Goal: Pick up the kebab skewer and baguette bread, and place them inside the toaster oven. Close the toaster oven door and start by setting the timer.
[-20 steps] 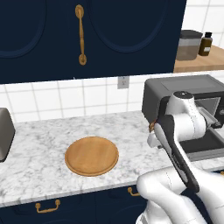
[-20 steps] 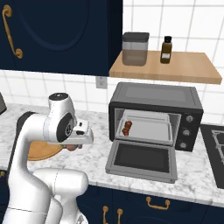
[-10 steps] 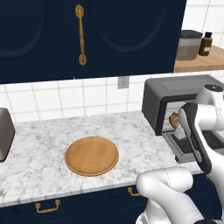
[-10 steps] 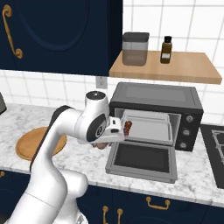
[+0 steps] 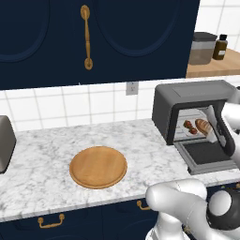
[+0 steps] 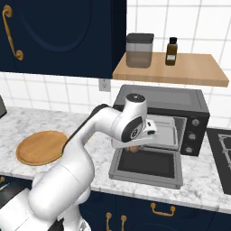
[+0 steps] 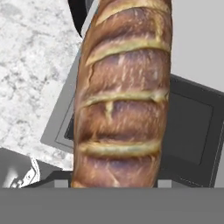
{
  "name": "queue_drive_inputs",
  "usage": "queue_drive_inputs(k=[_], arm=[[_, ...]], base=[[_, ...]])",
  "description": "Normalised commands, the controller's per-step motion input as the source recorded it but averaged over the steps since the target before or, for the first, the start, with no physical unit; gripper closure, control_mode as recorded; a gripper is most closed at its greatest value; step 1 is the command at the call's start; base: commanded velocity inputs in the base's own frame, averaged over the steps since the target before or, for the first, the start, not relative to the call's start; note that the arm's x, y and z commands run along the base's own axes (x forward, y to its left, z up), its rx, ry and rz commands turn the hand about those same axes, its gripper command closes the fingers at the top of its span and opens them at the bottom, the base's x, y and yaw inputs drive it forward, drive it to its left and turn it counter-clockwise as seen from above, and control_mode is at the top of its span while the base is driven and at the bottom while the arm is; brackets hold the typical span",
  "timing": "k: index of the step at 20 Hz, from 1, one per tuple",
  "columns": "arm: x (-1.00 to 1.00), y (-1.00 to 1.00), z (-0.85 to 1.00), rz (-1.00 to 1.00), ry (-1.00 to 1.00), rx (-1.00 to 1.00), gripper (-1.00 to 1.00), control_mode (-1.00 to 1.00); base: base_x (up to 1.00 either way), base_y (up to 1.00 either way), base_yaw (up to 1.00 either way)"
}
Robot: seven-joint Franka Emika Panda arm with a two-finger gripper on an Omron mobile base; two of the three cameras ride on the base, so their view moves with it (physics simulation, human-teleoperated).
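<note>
Pinching the baguette bread point(image 7: 122, 100) lengthwise, the gripper point(image 6: 135, 147) hangs over the lowered toaster oven door point(image 6: 146, 166) at the toaster oven point(image 6: 162, 118) mouth. Best to carry the loaf level onto the tray beside the kebab skewer point(image 5: 190, 126), clearing the cavity's upper edge; room inside looks tight, so release gently.

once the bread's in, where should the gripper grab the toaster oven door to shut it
By its front edge, where the bar handle should run, approached from the counter side and from below. The toaster oven door lies folded down flat in front of the toaster oven, so that edge is farthest from the hinge and swings up easiest. The baguette bread must go first.
</note>
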Motion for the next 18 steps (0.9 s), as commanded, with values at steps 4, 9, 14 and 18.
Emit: queue_drive_inputs(k=[4, 9, 14, 18], arm=[[0.31, -0.67, 0.0, 0.0, 0.08, 0.0, 1.0, -1.0], [0.39, -0.17, 0.0, 0.0, 0.07, 0.0, 1.0, -1.0], [0.45, -0.03, -0.2, -0.03, 0.0, 0.0, 1.0, -1.0], [0.42, -0.08, -0.38, -0.02, -0.02, 0.0, 1.0, -1.0]], base=[[0.0, 0.0, 0.0], [0.0, 0.0, 0.0], [0.0, 0.0, 0.0], [0.0, 0.0, 0.0]])
